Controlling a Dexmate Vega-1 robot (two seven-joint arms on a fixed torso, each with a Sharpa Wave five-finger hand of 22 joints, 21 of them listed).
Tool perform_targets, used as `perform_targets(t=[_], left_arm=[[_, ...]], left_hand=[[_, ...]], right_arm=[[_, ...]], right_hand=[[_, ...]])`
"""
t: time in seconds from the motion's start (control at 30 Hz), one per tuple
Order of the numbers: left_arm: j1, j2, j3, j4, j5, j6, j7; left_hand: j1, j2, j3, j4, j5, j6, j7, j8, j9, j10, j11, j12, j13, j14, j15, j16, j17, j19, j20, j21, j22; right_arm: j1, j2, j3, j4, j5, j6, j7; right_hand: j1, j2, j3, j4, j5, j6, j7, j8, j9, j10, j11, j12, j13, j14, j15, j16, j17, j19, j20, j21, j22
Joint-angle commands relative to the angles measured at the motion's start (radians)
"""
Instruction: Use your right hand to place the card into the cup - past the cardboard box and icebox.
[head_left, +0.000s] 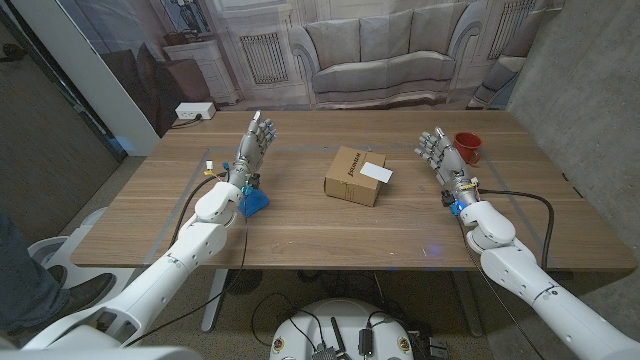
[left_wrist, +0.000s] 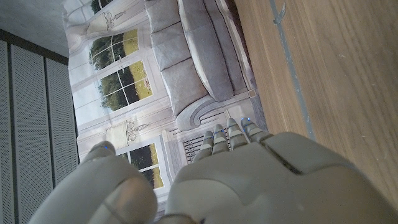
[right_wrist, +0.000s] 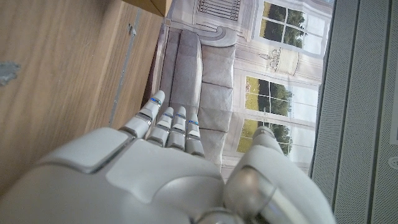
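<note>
Both hands wait empty, fingers apart — right hand (head_left: 441, 157) nearest the job, left hand (head_left: 252, 145) aside. The card (head_left: 377, 172) lies atop the cardboard box (head_left: 355, 177) mid-worktop; the red cup (head_left: 467, 147) stands beyond — just to the right of the right hand.

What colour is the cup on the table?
The cup is red, seen best in the head view.

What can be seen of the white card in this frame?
The white card is a small, plain, flat rectangle, apparently paper or thin card. It lies on top of the cardboard box, toward the side nearer the right robot hand, slightly skewed to the box's edges. Only the box touches it; neither robot hand touches it. The red cup stands apart, to the right of that hand.
</note>
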Motion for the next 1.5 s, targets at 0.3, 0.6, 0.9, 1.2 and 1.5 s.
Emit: perform_targets(t=[0.3, 0.6, 0.9, 1.2, 1.5], left_arm=[[-0.011, 0.004, 0.011, -0.007, 0.013, 0.017, 0.003], [-0.007, 0.01, 0.015, -0.028, 0.019, 0.03, 0.01], [0.008, 0.02, 0.011, -0.063, 0.021, 0.034, 0.022], [0.02, 0.021, 0.011, -0.091, 0.032, 0.034, 0.043], [0.033, 0.02, 0.011, -0.109, 0.039, 0.032, 0.06]], left_hand=[[0.014, 0.006, 0.004, -0.01, 0.005, 0.017, -0.002, 0.008, 0.004, 0.022, -0.009, 0.01, 0.004, 0.016, -0.009, 0.001, 0.001, 0.013, -0.017, -0.003, 0.004], [0.017, 0.008, 0.003, -0.011, 0.005, 0.019, -0.004, 0.006, 0.004, 0.022, -0.01, 0.009, 0.004, 0.017, -0.01, 0.0, 0.001, 0.013, -0.017, -0.006, 0.004], [0.02, 0.009, 0.002, -0.012, 0.004, 0.021, -0.004, 0.005, 0.004, 0.023, -0.011, 0.007, 0.004, 0.019, -0.009, -0.002, 0.001, 0.014, -0.016, -0.009, 0.005], [0.022, 0.01, 0.001, -0.013, 0.004, 0.023, -0.005, 0.003, 0.004, 0.025, -0.01, 0.006, 0.004, 0.02, -0.009, -0.003, 0.001, 0.015, -0.014, -0.011, 0.005], [0.024, 0.011, 0.0, -0.014, 0.003, 0.025, -0.004, 0.002, 0.005, 0.025, -0.011, 0.005, 0.004, 0.021, -0.01, -0.004, 0.001, 0.016, -0.013, -0.014, 0.005]], right_arm=[[-0.098, -0.022, 0.034, -0.07, 0.02, 0.044, 0.005], [-0.149, -0.031, 0.053, -0.103, 0.01, 0.071, -0.009], [-0.191, -0.035, 0.072, -0.123, 0.01, 0.096, -0.013], [-0.223, -0.039, 0.089, -0.132, 0.0, 0.128, -0.01], [-0.252, -0.052, 0.106, -0.146, -0.032, 0.138, -0.028]], right_hand=[[0.003, 0.008, 0.0, -0.008, 0.0, 0.008, -0.002, 0.004, 0.004, 0.006, -0.003, 0.004, 0.004, 0.009, -0.002, -0.001, 0.002, 0.006, -0.029, -0.007, 0.001], [0.005, 0.009, 0.001, -0.009, -0.002, 0.01, -0.003, 0.003, 0.004, 0.008, -0.003, 0.003, 0.004, 0.009, -0.002, -0.002, 0.003, 0.007, -0.029, -0.009, 0.001], [0.006, 0.01, 0.001, -0.01, -0.003, 0.014, -0.005, 0.004, 0.004, 0.009, -0.006, 0.003, 0.004, 0.01, -0.003, -0.003, 0.003, 0.009, -0.029, -0.012, 0.001], [0.008, 0.011, 0.001, -0.012, -0.005, 0.016, -0.005, 0.004, 0.004, 0.014, -0.009, 0.003, 0.004, 0.014, -0.006, -0.002, 0.003, 0.013, -0.029, -0.013, 0.002], [0.011, 0.011, 0.001, -0.015, -0.006, 0.019, -0.009, 0.004, 0.004, 0.016, -0.011, 0.003, 0.004, 0.017, -0.007, -0.002, 0.003, 0.016, -0.029, -0.015, 0.002]])
